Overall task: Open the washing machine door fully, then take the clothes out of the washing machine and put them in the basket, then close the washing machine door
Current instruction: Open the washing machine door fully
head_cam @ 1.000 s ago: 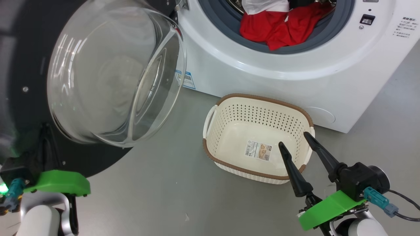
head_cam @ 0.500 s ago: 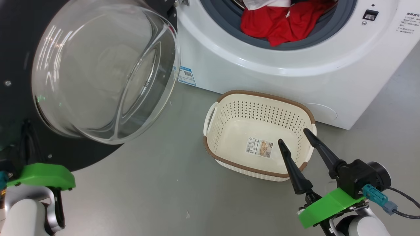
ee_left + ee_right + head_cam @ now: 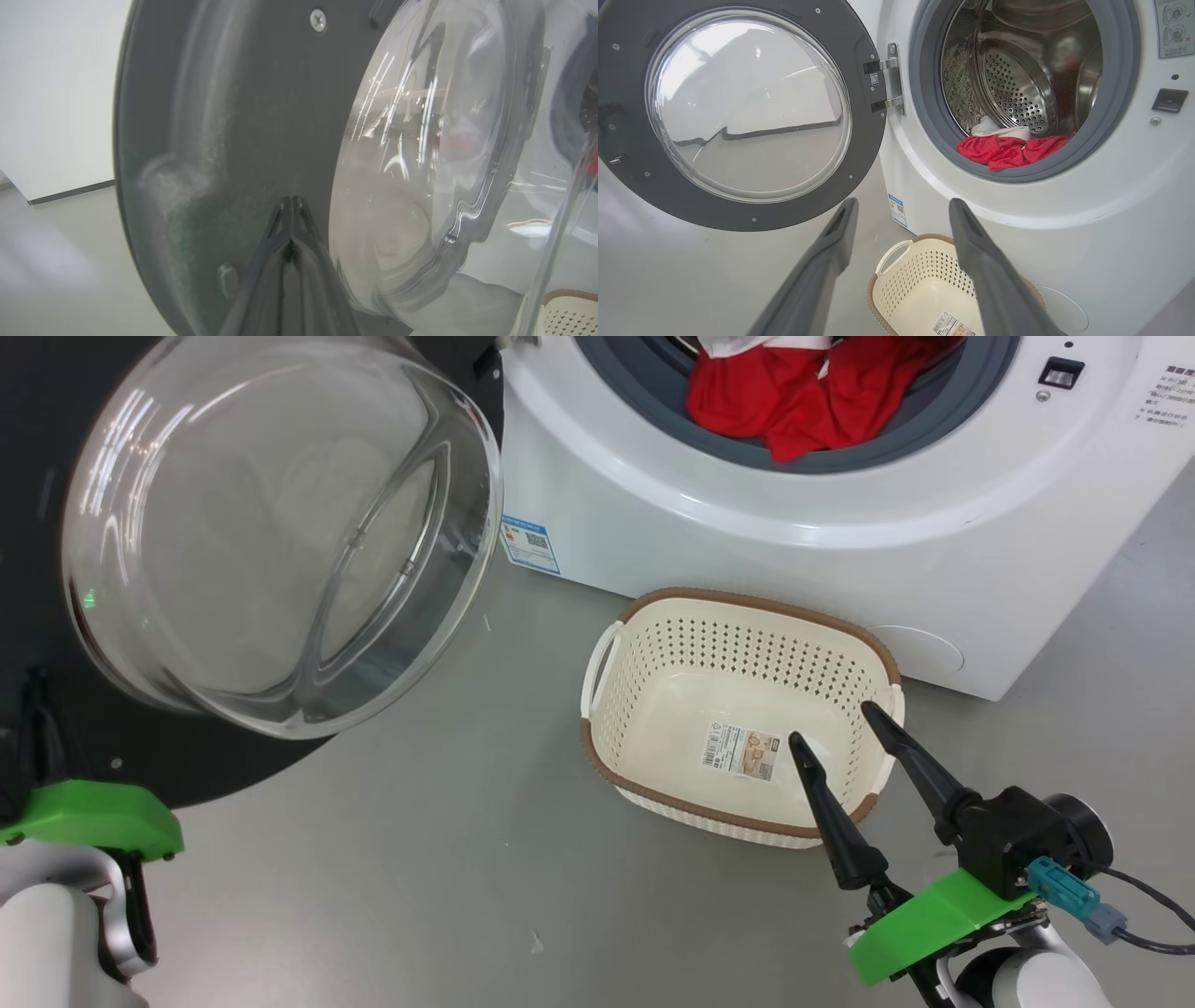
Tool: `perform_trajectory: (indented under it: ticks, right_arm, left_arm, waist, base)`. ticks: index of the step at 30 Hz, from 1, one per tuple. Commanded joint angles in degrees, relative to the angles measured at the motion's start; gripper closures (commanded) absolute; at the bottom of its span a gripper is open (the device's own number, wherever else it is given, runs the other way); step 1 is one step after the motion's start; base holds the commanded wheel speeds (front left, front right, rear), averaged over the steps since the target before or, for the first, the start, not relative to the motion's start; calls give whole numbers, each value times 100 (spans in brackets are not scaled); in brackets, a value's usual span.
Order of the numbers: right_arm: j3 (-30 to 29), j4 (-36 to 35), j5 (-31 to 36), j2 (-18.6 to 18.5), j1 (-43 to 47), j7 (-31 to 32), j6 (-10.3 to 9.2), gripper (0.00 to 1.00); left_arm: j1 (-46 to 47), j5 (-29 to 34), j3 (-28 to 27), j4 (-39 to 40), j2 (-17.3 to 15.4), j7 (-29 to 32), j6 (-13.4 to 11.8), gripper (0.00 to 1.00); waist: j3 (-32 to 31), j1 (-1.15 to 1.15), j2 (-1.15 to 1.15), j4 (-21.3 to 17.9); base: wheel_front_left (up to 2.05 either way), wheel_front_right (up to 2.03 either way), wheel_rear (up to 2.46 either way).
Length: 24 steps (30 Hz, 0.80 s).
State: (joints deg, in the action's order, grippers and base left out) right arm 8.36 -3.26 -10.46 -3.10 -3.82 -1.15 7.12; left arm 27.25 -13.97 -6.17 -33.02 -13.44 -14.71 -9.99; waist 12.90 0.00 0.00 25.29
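Washing machine door (image 3: pixel 271 541): swung wide on its hinge (image 3: pixel 889 79), out to the left of the washing machine (image 3: pixel 747 541), inner face and bulging glass bowl turned toward the head camera.

Left gripper (image 3: pixel 292 201): jaws pressed together, nothing between them. Tips right at the dark inner rim of the door, just beside the edge of the glass bowl. Looks like contact, though the wrist view cannot settle it.

Right gripper (image 3: pixel 830 722): jaws spread wide, empty. Hangs above the near right corner of the basket (image 3: pixel 747 602), fingers pointing toward the machine's front.

Clothes (image 3: pixel 784 401): red with a white part, heaped at the bottom of the steel drum (image 3: pixel 1017 88). Spill forward over the grey rubber ring (image 3: pixel 934 130) at the lower lip of the opening.

Basket: upright on the grey floor (image 3: pixel 420 859), just in front of the machine and below its opening. Holds no garment. Shows a paper label sticker (image 3: pixel 742 752) on its bottom.

Small blue label (image 3: pixel 529 543): low on the machine's left front corner, between door and basket in the head view.
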Motion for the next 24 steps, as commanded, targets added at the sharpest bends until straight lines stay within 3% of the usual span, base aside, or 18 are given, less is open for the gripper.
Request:
perform_trajectory:
  ticks: [1,15,24]
  right_arm:
    - [166,-192,72,23,-148,15,36,0]
    - [191,-175,60,23,-177,18,36,0]
    - [190,-83,-7,23,-200,-70,36,0]
  left_arm:
    - [219,85,-300,54,-338,-29,8,100]
    - [425,184,-608,-274,-262,-29,79,100]
    - [232,171,-750,86,126,-29,190,100]
  waist:
    - [6,0,0,1]
    - [23,0,0,-19]
    - [-6,0,0,-1]
  base:
    - [0,0,0]
    - [0,0,0]
    - [0,0,0]
